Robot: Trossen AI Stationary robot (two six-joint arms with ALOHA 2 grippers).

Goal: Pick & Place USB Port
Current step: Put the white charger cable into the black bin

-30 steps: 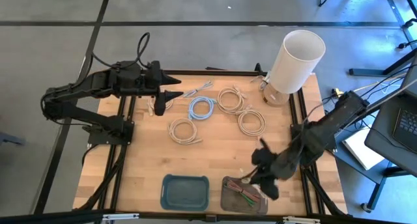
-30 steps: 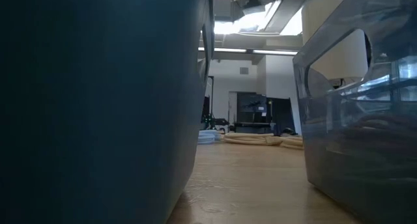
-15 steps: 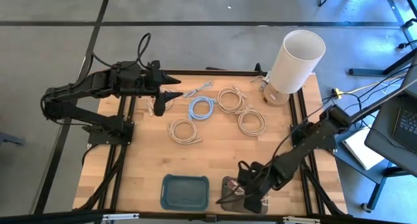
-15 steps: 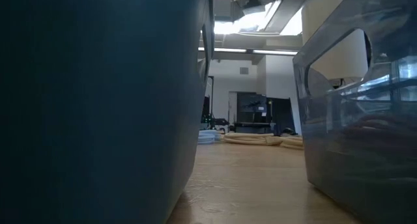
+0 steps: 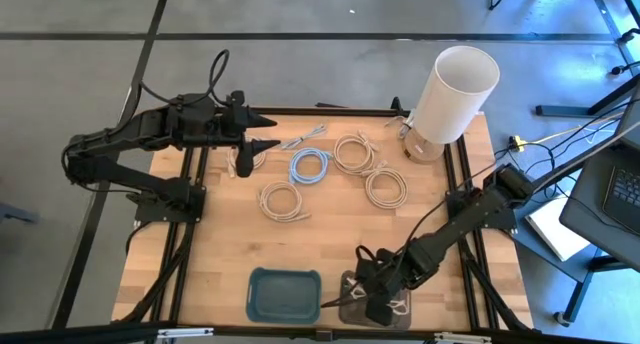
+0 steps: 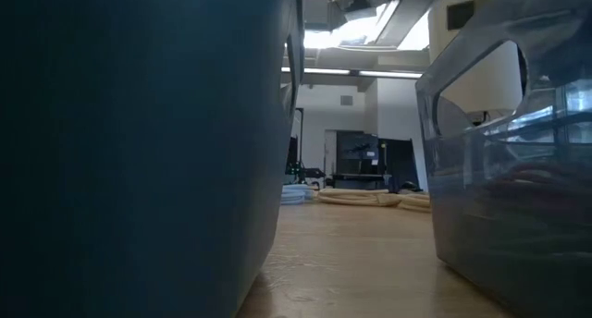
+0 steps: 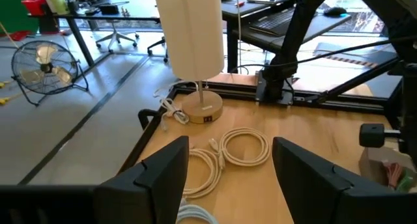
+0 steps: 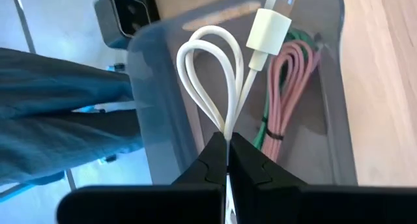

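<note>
Right wrist: white USB cable (image 8: 225,74) between end effector (image 8: 227,160) fingertips

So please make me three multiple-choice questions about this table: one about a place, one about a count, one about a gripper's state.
1. Over which container is the right gripper?
A. the blue bin
B. the clear bin
C. the white lamp

2. How many cream cable coils lie on the table?
A. one
B. four
C. five

3. How is the right gripper?
A. shut on the white cable
B. open and holding nothing
C. shut on the blue coil

Answers:
1 B: in the high view it hangs over the clear bin, beside the blue bin.
2 B: four cream cable coils surround the blue coil.
3 A: the right wrist view shows the fingers pinching the white cable.
</note>
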